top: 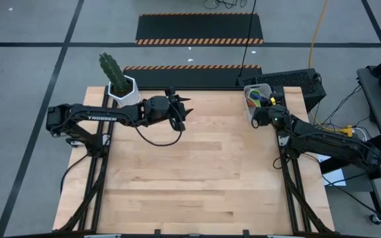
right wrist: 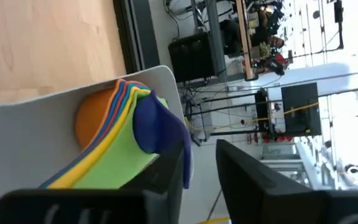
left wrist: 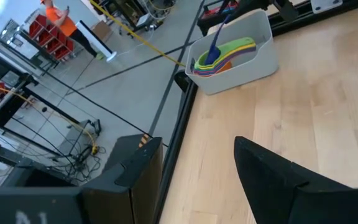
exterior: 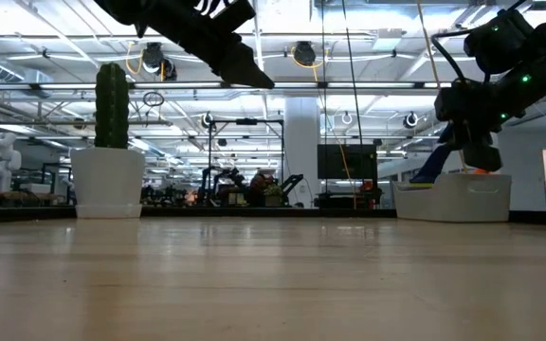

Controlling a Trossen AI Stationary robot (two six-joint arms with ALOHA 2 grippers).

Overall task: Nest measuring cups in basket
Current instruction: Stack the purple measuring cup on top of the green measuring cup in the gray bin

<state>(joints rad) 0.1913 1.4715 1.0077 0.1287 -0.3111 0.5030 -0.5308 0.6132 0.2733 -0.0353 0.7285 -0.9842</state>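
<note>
– Cups status? Where at?

– All stacked in the basket, far right corner of the table. Nested pretty flat. Orange cup lowest of what shows, then a few thin coloured edges, then the green cup, with the dark blue cup on top. Handles fanned toward one end of the basket, with a blue one poking up past the rim.

– Right gripper? Pinching anything?

– Parked right over the basket, pointing nearer level than down. Fingers parted a little, with a strip of the room showing through the gap. Dark blue cup sits right up against one finger; can't tell if actually touching. Doesn't look clamped on it from here.

– And the left gripper?

– Up in the air over the far middle of the table, just right of the cactus pot and well apart from the basket. Fingers spread, empty. Aimed toward the right side, so the basket turns up in its wrist view too.

– Anything else on the wood?

– Just that white pot with the cactus, far left corner.
</note>
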